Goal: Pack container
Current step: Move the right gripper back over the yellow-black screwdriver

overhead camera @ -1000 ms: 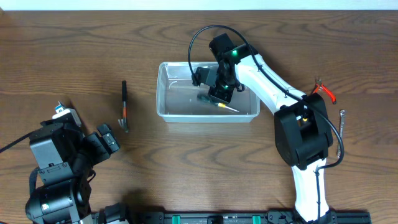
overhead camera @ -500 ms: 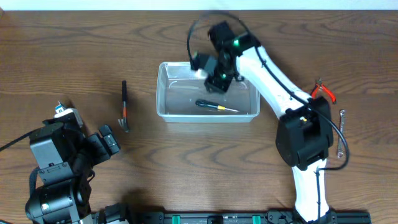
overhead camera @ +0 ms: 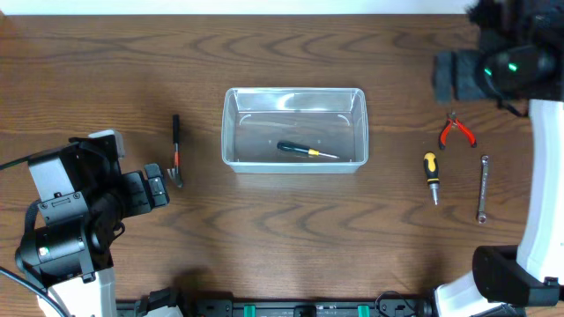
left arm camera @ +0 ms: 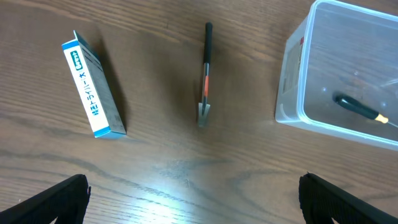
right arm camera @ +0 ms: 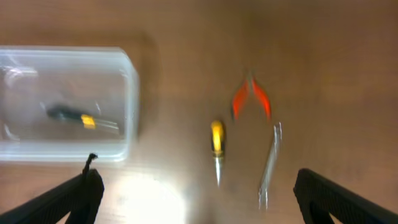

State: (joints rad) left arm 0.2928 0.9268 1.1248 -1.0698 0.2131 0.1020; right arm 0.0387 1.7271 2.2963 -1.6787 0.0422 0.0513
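The clear container (overhead camera: 295, 90) stands mid-table with a black-and-yellow screwdriver (overhead camera: 304, 151) lying on its floor. My right gripper (overhead camera: 448, 77) is blurred at the far right, high above the table and well clear of the tub. The right wrist view shows this gripper (right arm camera: 199, 199) open and empty, with the container (right arm camera: 130, 93) to its left. My left gripper (overhead camera: 157, 187) is at the near left, also open and empty (left arm camera: 199, 205). From the left wrist, the container (left arm camera: 292, 81) is at the upper right.
A small forked tool lies left of the tub, also seen from the left wrist (left arm camera: 205, 74) beside a blue-and-white box (left arm camera: 93, 87). Red pliers (overhead camera: 456, 132), a yellow-handled screwdriver (overhead camera: 431, 173) and a wrench (overhead camera: 483, 187) lie at the right.
My right gripper opened, left the screwdriver in the container, then rose and swung away to the far right. The left arm shifted slightly.
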